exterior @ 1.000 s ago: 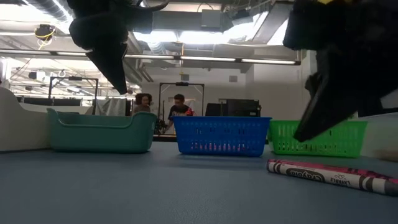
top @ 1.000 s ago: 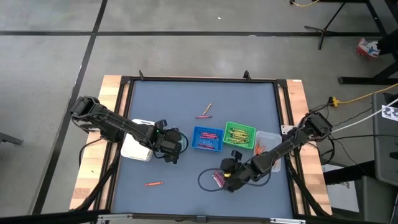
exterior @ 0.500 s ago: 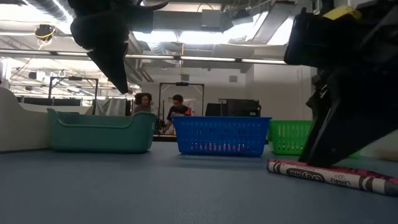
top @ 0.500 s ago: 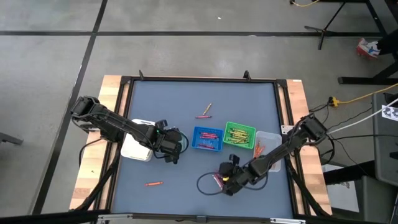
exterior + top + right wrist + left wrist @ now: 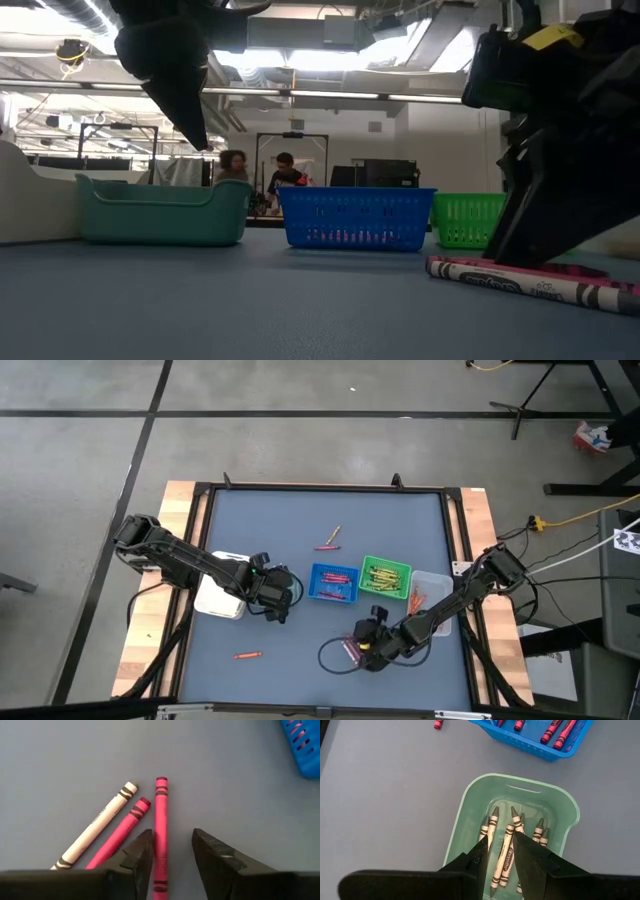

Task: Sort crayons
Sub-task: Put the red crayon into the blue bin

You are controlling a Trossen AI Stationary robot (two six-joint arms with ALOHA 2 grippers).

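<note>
Straddling a pink crayon near the table's right front with parted fingers, the right gripper works while the left gripper, slightly parted, hovers over grey crayons in the teal tray.

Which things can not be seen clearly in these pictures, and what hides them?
- Clear tray, high view: the right arm crosses it, so its crayons cannot be counted.
- Left pink crayon, right wrist view: its near end is hidden behind the right gripper.
- Teal tray, left wrist view: the left gripper covers part of the grey crayons.
- Blue tray, low view: its wall hides the contents.
</note>
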